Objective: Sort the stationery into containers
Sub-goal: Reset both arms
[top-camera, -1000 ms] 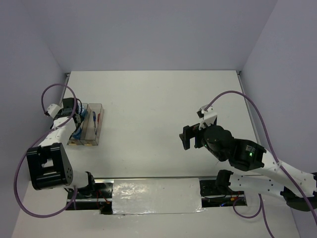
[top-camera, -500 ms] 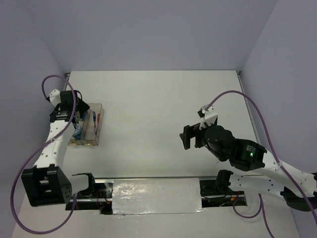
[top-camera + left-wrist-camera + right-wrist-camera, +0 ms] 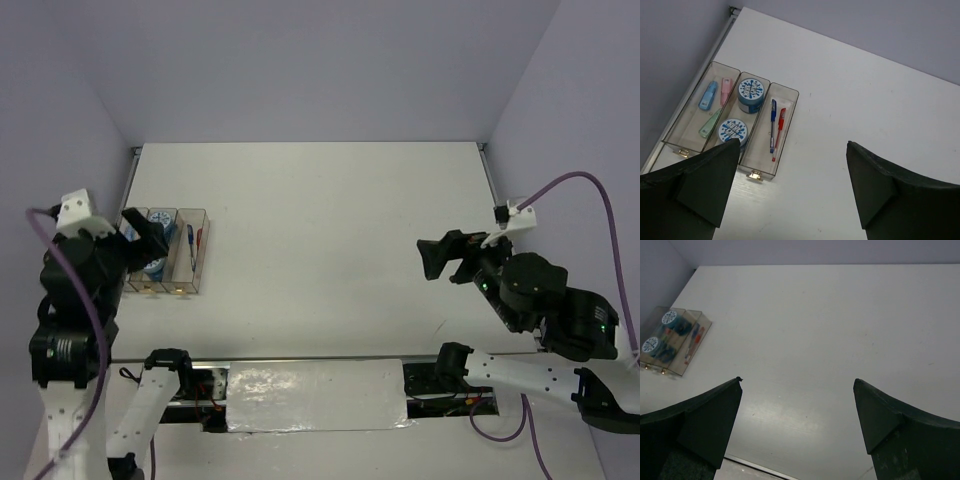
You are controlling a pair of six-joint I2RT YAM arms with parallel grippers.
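The containers (image 3: 785, 88) are three joined clear bins at the table's left edge, also seen from above (image 3: 200, 272). The left bin holds a light-blue bar (image 3: 708, 95), a pink bar (image 3: 726, 86) and a green bar (image 3: 710, 123). Two blue rolls (image 3: 751, 90) (image 3: 732, 131) sit in the middle bin. A blue pen (image 3: 773, 125) and a red pen (image 3: 780, 126) lie in the right bin. My left gripper (image 3: 793, 142) (image 3: 143, 236) hangs open and empty, high above and to the near side of the bins. My right gripper (image 3: 797, 381) is open and empty over the right half of the table (image 3: 440, 258).
The white table (image 3: 320, 220) is boxed in by walls on the left, back and right. A metal rail (image 3: 715, 47) runs along its left edge beside the bins. The bins appear far to the left in the right wrist view (image 3: 682, 365).
My left arm has risen and pulled back from over the bins, its jaws opening wide. My right arm has drawn back to the right and lifted, still open.
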